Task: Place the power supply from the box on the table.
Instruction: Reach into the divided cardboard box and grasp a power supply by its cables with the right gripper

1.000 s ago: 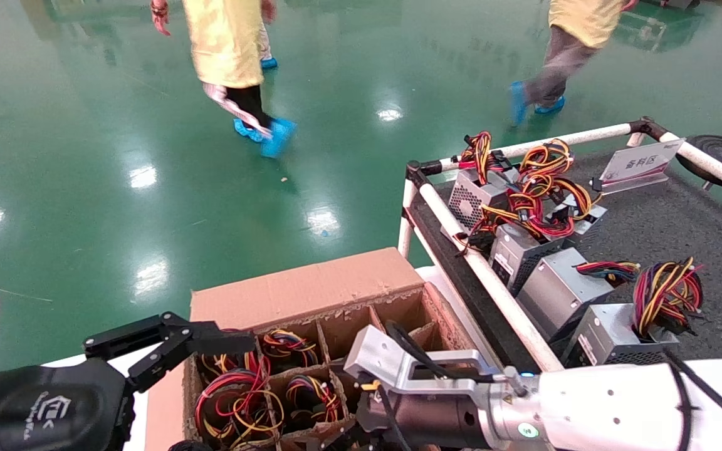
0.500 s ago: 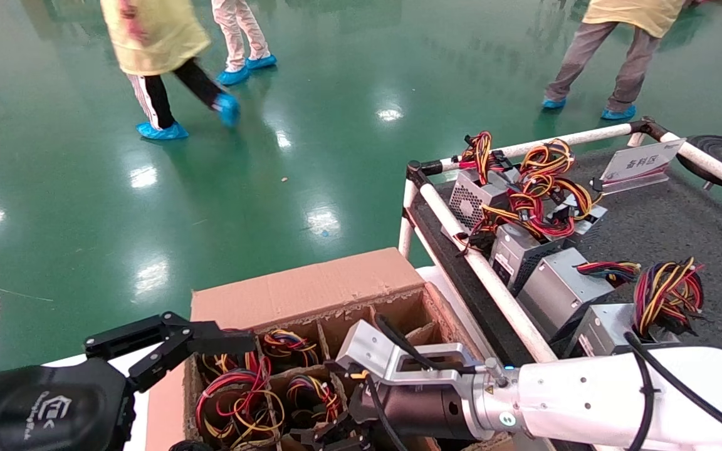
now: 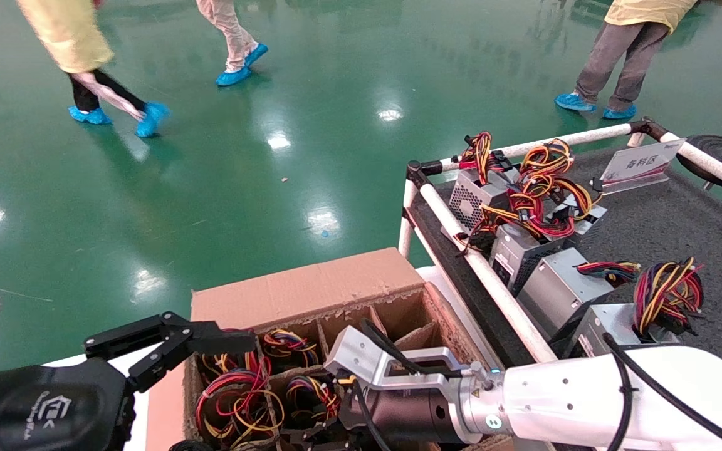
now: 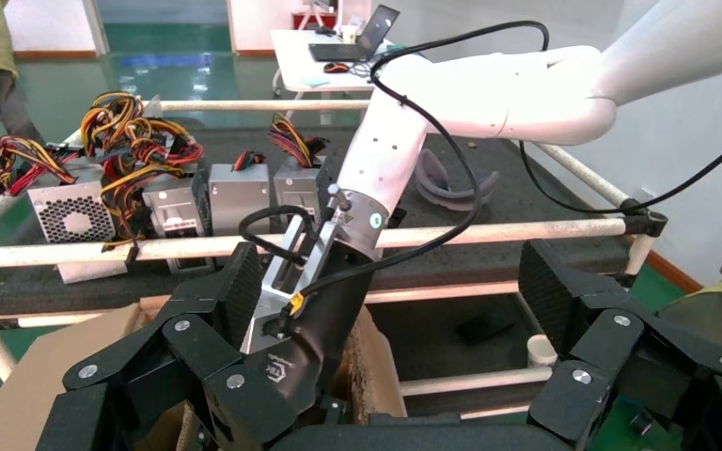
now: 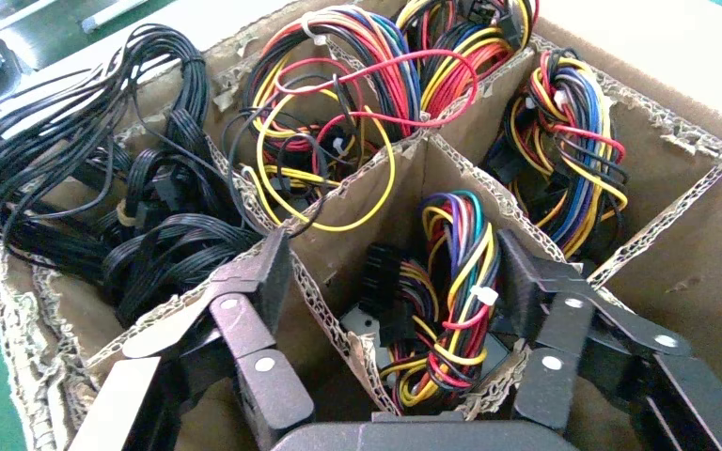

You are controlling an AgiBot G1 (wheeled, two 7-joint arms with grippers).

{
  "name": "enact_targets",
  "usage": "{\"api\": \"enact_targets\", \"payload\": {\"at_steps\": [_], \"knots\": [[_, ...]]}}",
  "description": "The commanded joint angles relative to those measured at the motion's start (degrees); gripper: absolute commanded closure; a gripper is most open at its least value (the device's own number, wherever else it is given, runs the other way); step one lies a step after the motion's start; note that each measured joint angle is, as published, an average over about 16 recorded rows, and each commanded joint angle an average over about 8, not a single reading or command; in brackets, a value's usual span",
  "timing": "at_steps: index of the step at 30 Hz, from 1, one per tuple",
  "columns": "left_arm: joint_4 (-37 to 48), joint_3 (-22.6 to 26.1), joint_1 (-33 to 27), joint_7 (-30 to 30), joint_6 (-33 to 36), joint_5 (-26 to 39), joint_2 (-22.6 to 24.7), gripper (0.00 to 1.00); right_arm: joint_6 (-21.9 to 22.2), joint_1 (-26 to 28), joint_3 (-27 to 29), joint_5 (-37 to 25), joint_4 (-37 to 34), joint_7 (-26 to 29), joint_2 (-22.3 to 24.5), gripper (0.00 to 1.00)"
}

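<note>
The box (image 3: 311, 289), a brown carton with a cardboard grid, stands low in the head view. My right arm (image 3: 586, 401) reaches into it. My right gripper (image 5: 395, 282) is open around one cell. In that cell a power supply (image 5: 365, 331) stands on end under its bundle of coloured wires (image 5: 461, 282). One finger (image 5: 261, 282) is beyond the torn divider, in the neighbouring cell. The other finger (image 5: 525, 282) stands close beside the bundle. My left gripper (image 4: 395, 291) hovers open and empty at the box's left edge. The table (image 3: 668, 225) with dark matting lies to the right.
Several power supplies (image 3: 555, 288) with wire bundles lie along the table's near rail (image 3: 492, 282). Other cells hold coloured wire coils (image 5: 338, 103) and black cables (image 5: 103, 197). A sign (image 3: 640, 164) stands on the table. People walk on the green floor behind.
My right arm has slid left and lower into the box. The left arm has stayed still. The people in the background have walked on.
</note>
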Motion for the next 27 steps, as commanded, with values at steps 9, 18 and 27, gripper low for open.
{"api": "enact_targets", "payload": {"at_steps": [9, 18, 27], "knots": [[0.0, 0.0, 0.0, 0.0, 0.0, 0.0, 0.0, 0.0, -0.5, 0.9, 0.1, 0.6, -2.0, 0.7, -0.7, 1.0], [0.0, 0.0, 0.0, 0.0, 0.0, 0.0, 0.0, 0.0, -1.7, 1.2, 0.4, 1.6, -4.0, 0.3, -0.5, 0.99], [0.0, 0.0, 0.0, 0.0, 0.0, 0.0, 0.0, 0.0, -1.6, 1.0, 0.2, 1.6, -5.8, -0.8, -1.2, 0.99]]}}
